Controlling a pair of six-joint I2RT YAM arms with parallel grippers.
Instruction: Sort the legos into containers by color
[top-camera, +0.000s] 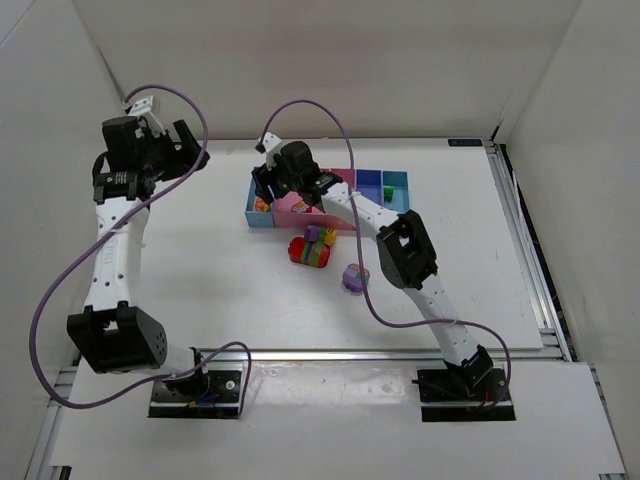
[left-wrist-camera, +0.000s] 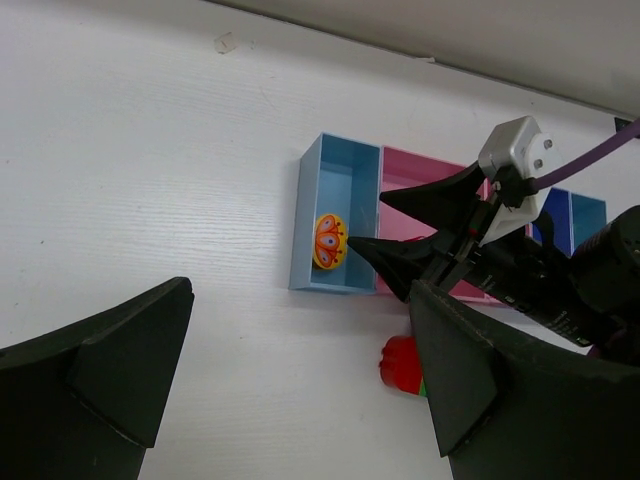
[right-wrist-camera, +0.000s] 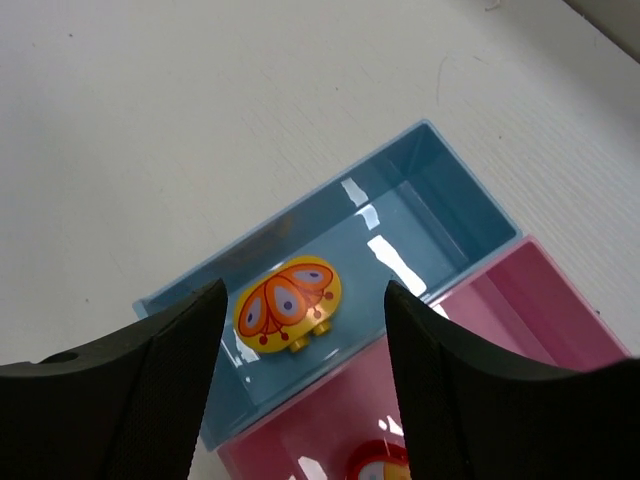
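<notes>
1. Left gripper (left-wrist-camera: 300, 400), at 10 o'clock of the table (top-camera: 200, 260) in the top view, well apart from the bins. Fingers spread to their widest, pinching nothing.
2. Right gripper (right-wrist-camera: 300, 330), poised over the 9 o'clock end of the container row (top-camera: 290, 226). Fingers parted on either side of a clear gap, gripping nothing.
3. Yellow lego (right-wrist-camera: 288, 303), rounded, printed with an orange butterfly-like pattern. Lying on the floor of the light blue end bin (right-wrist-camera: 420, 215), toward its 6 o'clock end in the top view, beneath the gap between the right fingers. Contact with either fingertip not discernible.
4. Wide pink bin (right-wrist-camera: 520, 320), joined to the light blue end bin at its 3 o'clock side. Red-and-yellow piece (right-wrist-camera: 385, 462) inside, mostly cut off by the lower edge of the right wrist view.
5. Multicoloured chunk (top-camera: 311, 250) of red, yellow, green and pink bricks, on the table at 6 o'clock of the pink bins, just beside the row.
6. Purple chunk (top-camera: 354, 278), on the table at 4 o'clock of the multicoloured chunk, near it and beside the right arm.
7. Dark blue bin (top-camera: 368, 183) and second light blue bin (top-camera: 397, 185), at the 3 o'clock end of the row. Contents too small to tell.
</notes>
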